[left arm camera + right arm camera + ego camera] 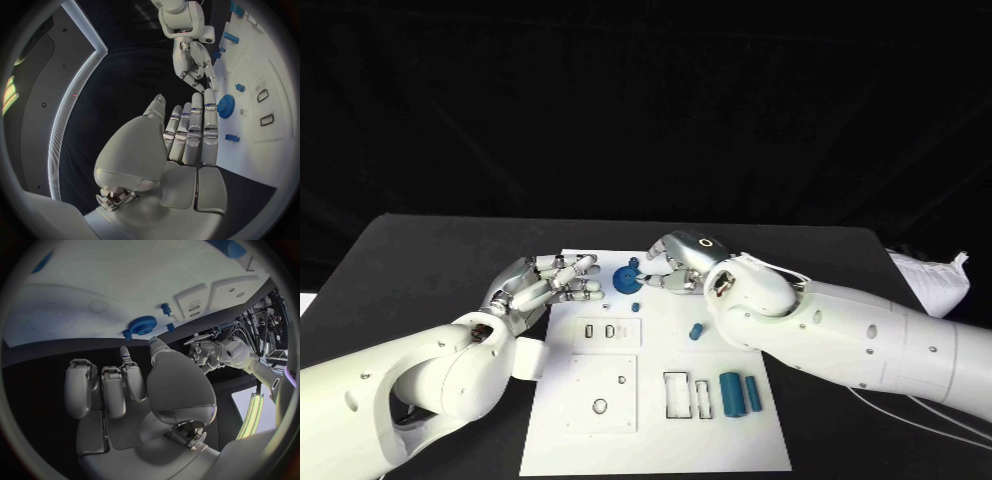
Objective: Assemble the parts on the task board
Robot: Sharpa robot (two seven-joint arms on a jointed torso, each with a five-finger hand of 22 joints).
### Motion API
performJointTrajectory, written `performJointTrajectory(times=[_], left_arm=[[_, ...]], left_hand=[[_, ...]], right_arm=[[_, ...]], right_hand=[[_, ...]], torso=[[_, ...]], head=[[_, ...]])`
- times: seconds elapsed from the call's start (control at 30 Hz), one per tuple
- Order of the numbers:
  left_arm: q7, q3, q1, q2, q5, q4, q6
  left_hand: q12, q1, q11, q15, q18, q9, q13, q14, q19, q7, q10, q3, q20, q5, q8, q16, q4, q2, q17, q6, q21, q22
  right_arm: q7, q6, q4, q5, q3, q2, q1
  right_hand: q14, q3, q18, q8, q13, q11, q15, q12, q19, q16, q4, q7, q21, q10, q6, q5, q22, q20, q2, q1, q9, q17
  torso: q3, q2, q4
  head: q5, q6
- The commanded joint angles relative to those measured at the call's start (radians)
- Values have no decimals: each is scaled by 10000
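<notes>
Left hand: your left hand hovers over the far left corner of the task board. In the left wrist view its fingers lie straight and side by side, holding nothing.
Right hand: your right hand sits at the far edge of the board, facing the left hand. In the right wrist view its fingers are curled loosely inward and nothing lies in the palm; you cannot tell from the head view whether the fingertips touch the gear.
Gear: a round blue toothed gear stands at the far edge of the board, between your two hands and just beside both sets of fingertips.
Small parts: a small blue piece lies just nearer you than the gear, and a short blue peg lies beside your right forearm.
Near parts: two longer blue cylinders lie side by side on the board's right part, next to rectangular outlines.
Table: the black table carries the white board in its middle.
</notes>
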Motion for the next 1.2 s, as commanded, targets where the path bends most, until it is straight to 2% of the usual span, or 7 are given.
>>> performJointTrajectory(times=[0.03,0.17,0.3,0.47,0.67,0.8,1.2], left_arm=[[44,8,9,-11,16,10,185],[50,7,9,-38,16,-7,175],[60,7,8,-38,16,-51,183],[63,5,7,-20,16,-85,198],[61,4,4,-33,16,-104,193],[59,4,3,-27,17,-111,188],[60,3,0,-43,19,-118,184]], left_hand=[[4,131,-13,14,87,-3,-14,6,45,82,-87,-22,48,0,-38,-33,-60,3,12,3,-29,-12],[5,133,-13,14,86,-4,-15,8,48,82,-89,-15,48,-1,-40,-43,-77,5,25,4,-35,-13],[5,134,-12,14,86,-4,-15,9,49,82,-90,-13,48,-2,-41,-47,-83,6,29,4,-37,-14],[5,134,-12,14,86,-4,-15,9,49,82,-90,-13,48,-2,-41,-47,-83,6,29,4,-37,-14],[6,137,-14,13,86,-3,-15,10,50,80,-87,-9,47,-1,-40,-51,-90,7,34,6,-38,-15],[6,137,-14,13,86,-3,-15,10,50,80,-87,-9,47,-1,-40,-51,-90,7,34,6,-38,-15],[6,137,-14,13,86,-3,-15,10,50,80,-87,-9,47,-1,-40,-51,-90,7,34,6,-38,-15]], right_arm=[[1446,-767,186,1475,58,-615,14],[2881,-650,246,2782,118,-1415,41],[3928,-419,111,3610,155,-2092,33],[4466,-334,-150,4119,170,-2705,-145],[4774,-120,-575,4319,175,-2999,-292],[4771,43,-787,4430,176,-3065,-379],[4540,302,-1279,4448,176,-2756,-559]], right_hand=[[897,135,-115,7,1132,-31,-18,2,10,8,-301,3,19,33,64,-312,-2,3,40,668,13,1917],[916,94,-123,1,1147,-30,-16,8,22,47,-522,8,36,37,64,-173,37,4,-172,1006,6,2008],[926,87,-128,-3,1126,-30,-15,-32,30,68,-770,12,49,17,58,-78,65,5,-291,1353,-2,2059],[926,14,-131,-6,1129,-22,-7,-35,30,71,-820,19,54,17,39,-231,81,12,-382,1416,-10,2065],[928,-17,-130,-7,1099,-24,-7,-83,21,77,-954,20,51,-8,34,-312,77,15,-465,1625,-15,2082],[932,-5,-131,-9,1093,-22,-5,-96,22,86,-1020,25,54,-14,21,-339,85,17,-453,1744,-19,2104],[937,92,-133,2,1119,-18,-1,-74,23,95,-1186,34,61,3,43,-379,101,20,-304,2034,-20,2127]], torso=[[19,-36,-85],[34,-66,-186],[82,-79,-283],[111,-75,-322],[110,-75,-327],[95,-76,-276],[74,-80,-279]], head=[[16,19],[4,63],[10,105],[-32,133],[-71,117],[-173,111],[-109,33]])
